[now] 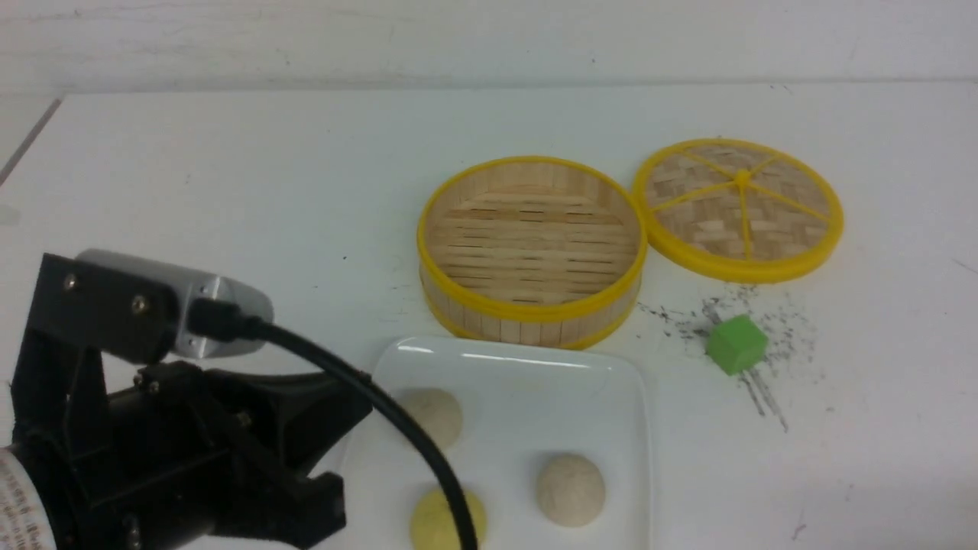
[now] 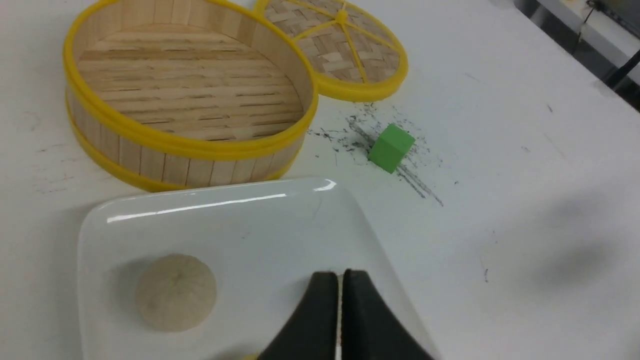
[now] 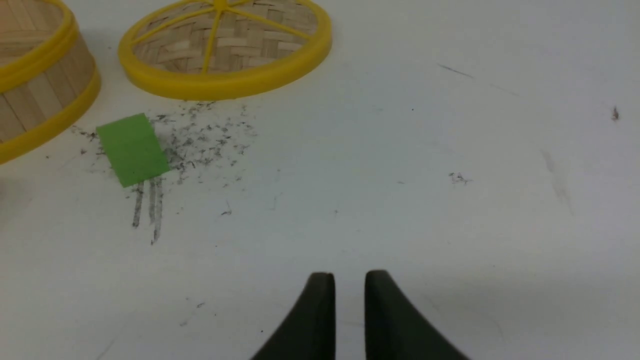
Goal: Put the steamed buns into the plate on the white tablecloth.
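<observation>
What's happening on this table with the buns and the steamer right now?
Nothing is being handled at this moment. The two beige buns and the yellow bun sit in the white plate, so the buns look to be where they belong. The left end effector hangs over the plate, holding nothing. The right end effector is off to the side, its fingers apart and empty. Behind the plate stands the open steamer basket, its lid beside it.

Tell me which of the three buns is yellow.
The yellow bun, nearest the robot on the plate; the other two are beige.
</observation>
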`<state>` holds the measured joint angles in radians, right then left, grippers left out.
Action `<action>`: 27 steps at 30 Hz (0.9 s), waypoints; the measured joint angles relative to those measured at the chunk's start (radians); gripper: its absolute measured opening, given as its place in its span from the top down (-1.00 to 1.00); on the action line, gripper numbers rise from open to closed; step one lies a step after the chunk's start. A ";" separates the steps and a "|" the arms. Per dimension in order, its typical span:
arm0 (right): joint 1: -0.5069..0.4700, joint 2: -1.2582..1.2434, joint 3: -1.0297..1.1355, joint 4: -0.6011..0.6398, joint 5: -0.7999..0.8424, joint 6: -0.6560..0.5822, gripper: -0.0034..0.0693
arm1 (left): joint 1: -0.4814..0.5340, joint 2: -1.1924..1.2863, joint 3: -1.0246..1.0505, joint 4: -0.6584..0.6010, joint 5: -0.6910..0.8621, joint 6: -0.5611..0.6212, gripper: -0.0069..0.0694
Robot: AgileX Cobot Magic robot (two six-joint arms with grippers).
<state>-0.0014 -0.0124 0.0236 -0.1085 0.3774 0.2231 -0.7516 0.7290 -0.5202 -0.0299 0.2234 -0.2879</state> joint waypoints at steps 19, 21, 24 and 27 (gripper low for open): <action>0.000 0.000 0.000 0.002 0.000 0.000 0.50 | 0.633 -0.639 0.475 0.096 0.045 0.100 0.68; 0.000 0.000 0.000 0.002 0.000 0.000 0.50 | 0.658 -0.681 0.504 0.106 0.062 0.101 0.68; 0.000 0.000 0.000 0.002 0.000 0.000 0.49 | 0.665 -0.722 0.539 0.118 0.087 0.102 0.68; 0.000 0.000 0.000 0.002 0.000 0.000 0.47 | 0.666 -0.738 0.546 0.121 0.101 0.103 0.66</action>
<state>-0.0014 -0.0124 0.0236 -0.1066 0.3774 0.2231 -0.0859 -0.0092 0.0261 0.0912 0.3242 -0.1850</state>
